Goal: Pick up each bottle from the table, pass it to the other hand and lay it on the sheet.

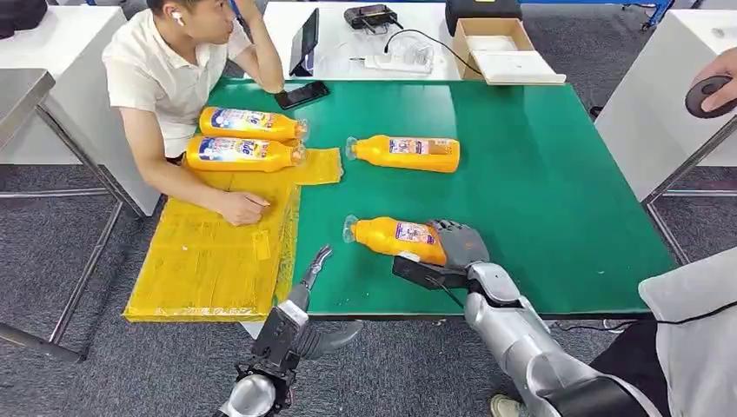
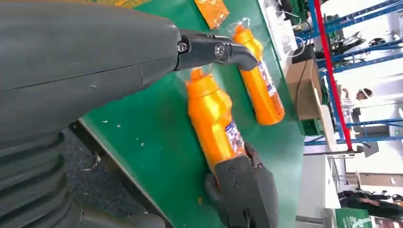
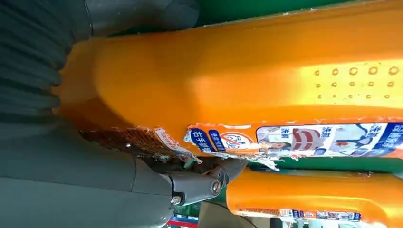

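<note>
Head view: green counter (image 1: 539,182) filled most of the frame, with a yellow sheet (image 1: 209,261) draped over its 9 o'clock edge. A person in a white shirt (image 1: 165,74) sat at 11 o'clock, one hand (image 1: 243,208) resting flat on the sheet. Two orange bottles (image 1: 248,139) lay side by side at the sheet's far end, just in front of the person. A third bottle (image 1: 404,153) lay on its side on bare counter near centre, cap toward 9 o'clock. Nearest bottle (image 1: 391,236) lay on its side toward 6 o'clock, cap also toward 9 o'clock. Right hand (image 1: 456,248) was wrapped around this bottle's base end, fingers (image 1: 452,233) curled over the top; bottle was in contact with the counter. Left hand (image 1: 315,269) hovered at the counter's 6 o'clock edge beside the sheet, fingers extended and apart, holding nothing. A black phone (image 1: 302,94) lay at 12 o'clock.
</note>
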You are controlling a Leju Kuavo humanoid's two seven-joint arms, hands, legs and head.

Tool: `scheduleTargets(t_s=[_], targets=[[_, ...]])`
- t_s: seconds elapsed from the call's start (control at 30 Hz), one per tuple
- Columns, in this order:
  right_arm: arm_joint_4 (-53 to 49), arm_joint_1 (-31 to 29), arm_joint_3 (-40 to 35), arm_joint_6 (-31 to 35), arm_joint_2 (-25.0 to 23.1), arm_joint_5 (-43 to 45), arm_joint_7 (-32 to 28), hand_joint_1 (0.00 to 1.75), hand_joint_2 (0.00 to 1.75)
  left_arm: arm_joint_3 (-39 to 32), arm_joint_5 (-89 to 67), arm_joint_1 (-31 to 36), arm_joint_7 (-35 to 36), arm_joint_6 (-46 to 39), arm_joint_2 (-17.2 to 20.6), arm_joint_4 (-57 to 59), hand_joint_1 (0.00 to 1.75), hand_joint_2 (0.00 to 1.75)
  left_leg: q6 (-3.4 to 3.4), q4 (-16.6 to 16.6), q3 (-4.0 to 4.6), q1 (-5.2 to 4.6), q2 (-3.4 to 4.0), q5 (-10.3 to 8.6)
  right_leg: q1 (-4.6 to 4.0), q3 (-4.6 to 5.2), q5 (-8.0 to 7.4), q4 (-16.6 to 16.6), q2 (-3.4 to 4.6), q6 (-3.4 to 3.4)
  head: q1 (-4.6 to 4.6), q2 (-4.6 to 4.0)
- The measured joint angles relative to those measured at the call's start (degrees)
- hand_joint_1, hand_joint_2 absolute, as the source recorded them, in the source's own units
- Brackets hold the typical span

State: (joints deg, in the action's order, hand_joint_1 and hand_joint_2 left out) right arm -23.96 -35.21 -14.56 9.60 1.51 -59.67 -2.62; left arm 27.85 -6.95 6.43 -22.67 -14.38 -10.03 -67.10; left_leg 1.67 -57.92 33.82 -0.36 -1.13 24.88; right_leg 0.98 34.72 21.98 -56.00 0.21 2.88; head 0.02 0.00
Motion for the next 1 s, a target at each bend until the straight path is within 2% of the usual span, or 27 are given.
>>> scheduleTargets(t_s=[0.2, 0.43, 0.63, 0.77, 0.83, 0.9, 0.97, 1.0], targets=[[0.15, -0.27, 0.0, -0.46, 0.11, 0.13, 0.15, 1.71, 1.75, -0.33, 0.02, 0.0, -0.02, 0.0, 0.0, -0.04, 0.0, 1.75, -0.01, 0.0, 0.01, 0.01, 0.01, 0.03, 0.0, 0.01, 0.02, 0.0, 0.0, 0.0, 0.0, -0.02], [0.31, -0.75, 0.04, -5.03, 0.48, 3.5, -1.38, 1.75, 1.75, -0.42, 0.37, 0.01, -0.02, 0.61, 0.15, -0.39, 0.0, 1.75, -0.01, 0.0, -0.04, 0.01, 0.01, 0.05, -0.01, -0.04, 0.05, 0.04, 0.0, 0.0, 0.0, 0.0], [0.24, -0.41, 2.16, -7.1, 0.5, 12.34, -10.68, 1.73, 1.75, -1.4, 5.26, -0.26, -0.74, 0.64, 0.07, -1.05, 0.0, 1.75, -0.09, 0.0, -0.23, 0.02, 0.21, 0.19, -0.02, -0.18, 0.02, 0.06, 0.13, 0.01, 0.02, -0.02], [-1.23, 1.71, 4.53, -6.82, -0.48, 20.01, -19.27, 1.75, 1.75, -4.73, 15.71, -0.82, 1.23, -4.55, -1.49, -1.38, 0.0, 1.75, -0.11, 0.01, -0.3, 0.05, 0.52, 0.25, -0.05, -0.19, 0.01, 0.05, 0.43, 0.0, 0.02, 0.0], [-4.09, 4.22, 5.2, -5.37, -1.71, 24.71, -24.27, 1.43, 1.75, -7.04, 23.51, -0.92, 1.64, -6.69, -1.79, -1.09, 0.0, 1.75, -0.12, 0.02, -0.26, 0.1, 0.56, 0.25, -0.12, -0.13, 0.0, 0.05, 0.45, -0.02, 0.0, 0.0], [-4.91, 4.74, 5.22, -5.11, -1.94, 25.39, -24.73, 1.43, 1.75, -7.45, 25.11, -0.92, 1.66, -6.69, -1.79, -0.96, 0.0, 1.75, -0.12, 0.01, -0.24, 0.11, 0.58, 0.24, -0.13, -0.13, 0.0, 0.04, 0.45, -0.02, 0.0, 0.0], [-4.92, 4.82, 5.22, -5.01, -1.95, 25.71, -24.91, 1.29, 1.75, -7.46, 25.15, -0.92, 1.66, -6.69, -1.79, -0.96, 0.0, 1.75, -0.12, 0.01, -0.24, 0.11, 0.58, 0.24, -0.13, -0.13, 0.0, 0.04, 0.45, -0.02, 0.0, 0.0], [-5.19, 5.05, 5.22, -4.89, -2.01, 26.06, -25.12, 1.75, 1.75, -7.59, 25.63, -0.94, 1.66, -6.69, -1.79, -0.92, 0.0, 1.75, -0.13, 0.01, -0.23, 0.11, 0.59, 0.24, -0.13, -0.12, 0.0, 0.04, 0.44, -0.02, 0.0, 0.0]])
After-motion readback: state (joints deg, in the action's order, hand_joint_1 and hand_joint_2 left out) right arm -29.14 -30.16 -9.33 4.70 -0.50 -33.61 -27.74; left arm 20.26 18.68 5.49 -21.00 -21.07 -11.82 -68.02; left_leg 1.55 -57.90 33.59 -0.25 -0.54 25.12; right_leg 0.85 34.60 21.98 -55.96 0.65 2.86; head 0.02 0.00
